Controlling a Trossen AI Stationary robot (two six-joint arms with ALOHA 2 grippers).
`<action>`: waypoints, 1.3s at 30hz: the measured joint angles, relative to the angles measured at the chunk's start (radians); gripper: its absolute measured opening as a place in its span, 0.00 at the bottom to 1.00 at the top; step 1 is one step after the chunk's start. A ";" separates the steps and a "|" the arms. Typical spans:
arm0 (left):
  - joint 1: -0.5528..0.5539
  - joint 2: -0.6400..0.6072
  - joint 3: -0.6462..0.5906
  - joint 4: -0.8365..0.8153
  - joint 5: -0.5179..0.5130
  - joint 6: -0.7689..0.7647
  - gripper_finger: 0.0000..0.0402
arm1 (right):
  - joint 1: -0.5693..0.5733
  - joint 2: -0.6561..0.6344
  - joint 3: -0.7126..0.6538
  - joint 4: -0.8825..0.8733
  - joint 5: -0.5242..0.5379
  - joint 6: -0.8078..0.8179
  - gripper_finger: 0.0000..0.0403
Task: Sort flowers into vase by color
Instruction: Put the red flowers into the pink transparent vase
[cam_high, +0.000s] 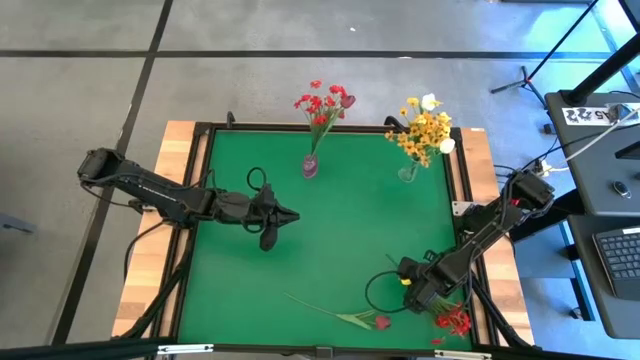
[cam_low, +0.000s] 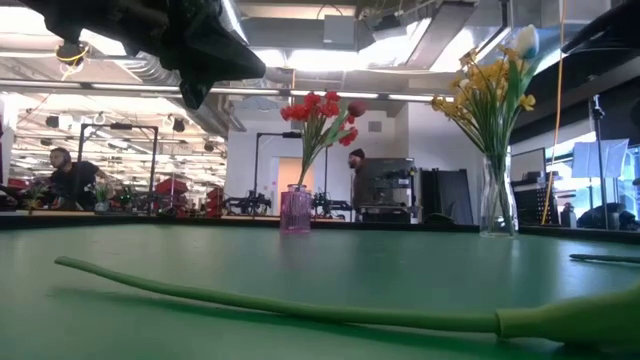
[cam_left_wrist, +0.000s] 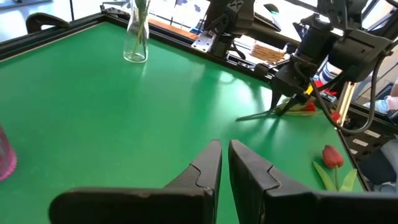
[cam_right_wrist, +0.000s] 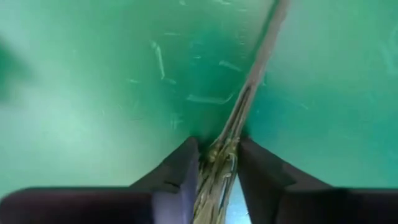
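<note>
A pink vase (cam_high: 310, 165) with red flowers and a clear vase (cam_high: 408, 172) with yellow and white flowers stand at the far side of the green mat. A red-cluster flower (cam_high: 452, 320) lies at the near right corner, and my right gripper (cam_right_wrist: 217, 155) is closing on its stem from above. A dark red bud flower (cam_high: 345, 316) lies flat on the mat near the front edge, its bud (cam_left_wrist: 333, 155) toward the right. My left gripper (cam_left_wrist: 225, 154) hovers shut and empty over the mat's left half. My right gripper has the green stem (cam_right_wrist: 231, 134) of the red-cluster flower between its two fingers, not yet pinched. The fingers point down and lie across the stem. The stem's free end (cam_left_wrist: 255, 115) and the blossoms (cam_high: 455, 322) still rest on the mat.
The mat's raised dark frame (cam_high: 462, 200) and wooden table edges run around the work area. The middle of the mat (cam_high: 340, 240) lies open between the arms. Beyond the table stand a tripod and a desk with a keyboard.
</note>
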 joint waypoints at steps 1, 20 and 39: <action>0.000 0.000 0.000 0.000 0.000 0.000 0.07 | -0.005 0.000 0.001 -0.008 -0.003 -0.001 0.24; -0.031 0.000 0.003 0.205 0.017 0.116 0.07 | -0.204 0.002 0.149 -0.089 0.103 -0.351 0.08; -0.017 0.247 0.332 0.000 0.091 0.265 0.28 | -0.362 0.001 0.458 -0.127 0.487 -0.819 0.05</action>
